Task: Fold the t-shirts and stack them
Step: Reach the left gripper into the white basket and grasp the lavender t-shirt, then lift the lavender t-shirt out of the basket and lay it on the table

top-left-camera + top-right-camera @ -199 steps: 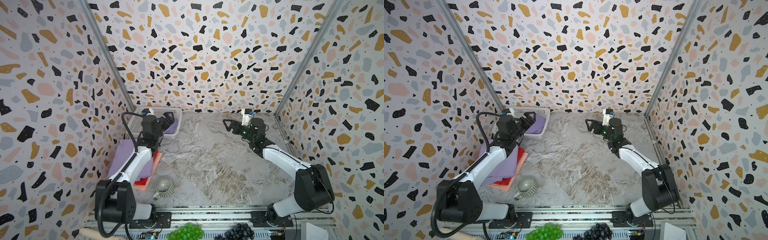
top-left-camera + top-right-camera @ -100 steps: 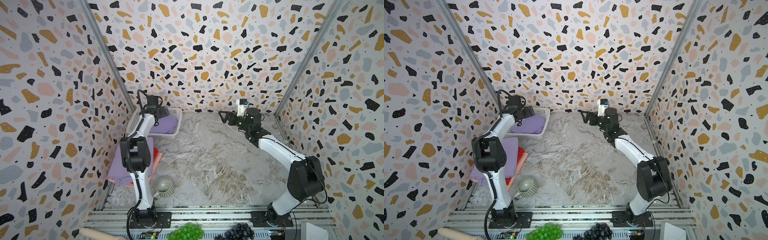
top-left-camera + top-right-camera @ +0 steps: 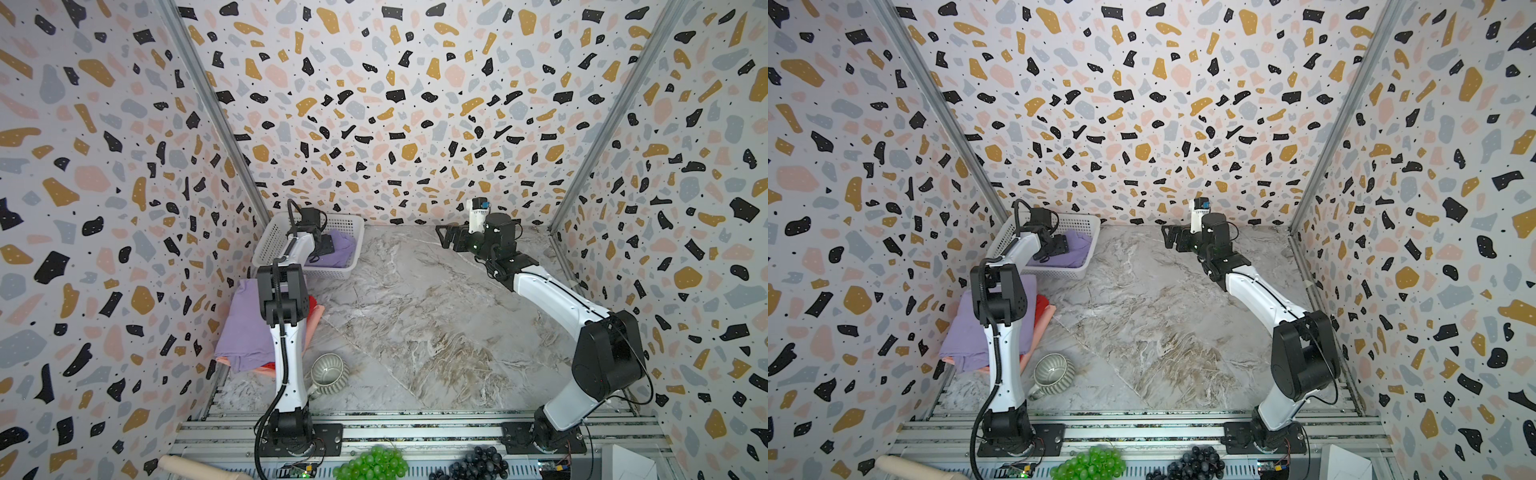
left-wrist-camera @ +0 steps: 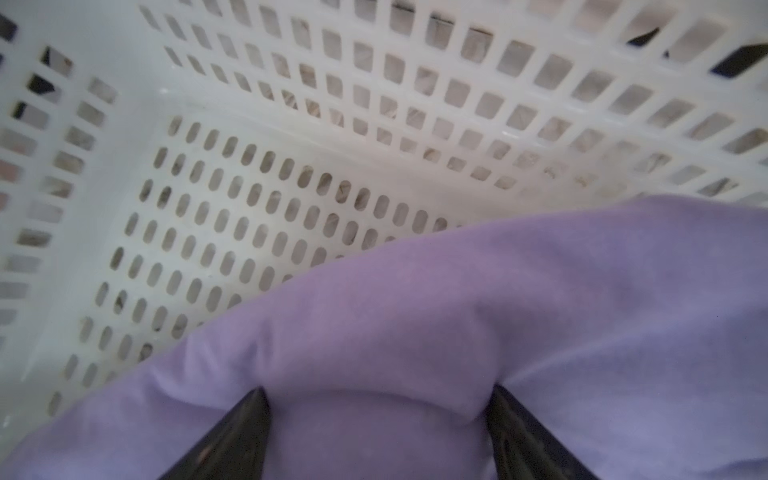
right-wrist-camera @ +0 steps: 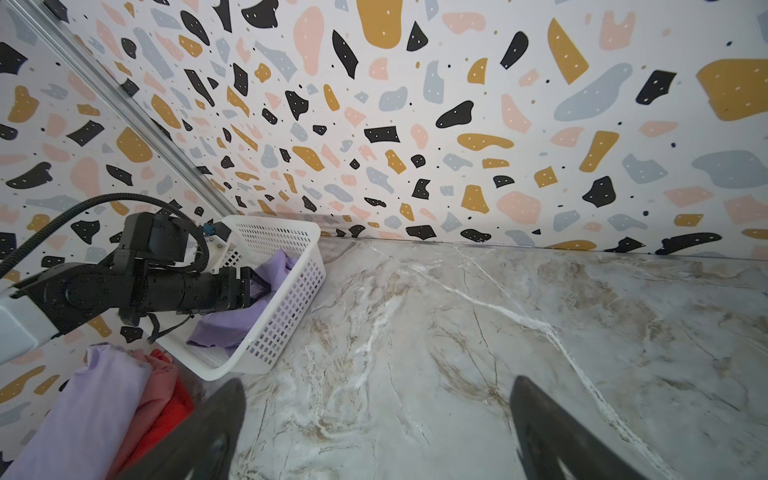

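My left hand [image 3: 326, 247] is inside the white basket [image 3: 270, 245] in the upper left of the worktop [image 3: 415, 311], in both top views. In the left wrist view its two dark fingers [image 4: 249, 432] stand apart and press into the lavender shirt [image 4: 540, 311], and a bulge of cloth sits between them. I cannot tell if this is already a real grip. This shirt lies crumpled in the basket against its right wall, and the rest of the perforated floor is bare.

The pile of shirts [image 3: 243, 324] lies on the worktop at the left edge of the frame, just below the basket. A lavender one is on top, and red and salmon-pink cloth shows at its right edge. My left arm partly covers the pile. A grey ribbed mug [image 3: 328, 372] stands upright just below the pile.

My right hand [image 3: 442, 237] hangs in the upper middle of the frame, well apart from the basket, and points toward it. Its fingers are spread wide and hold nothing.
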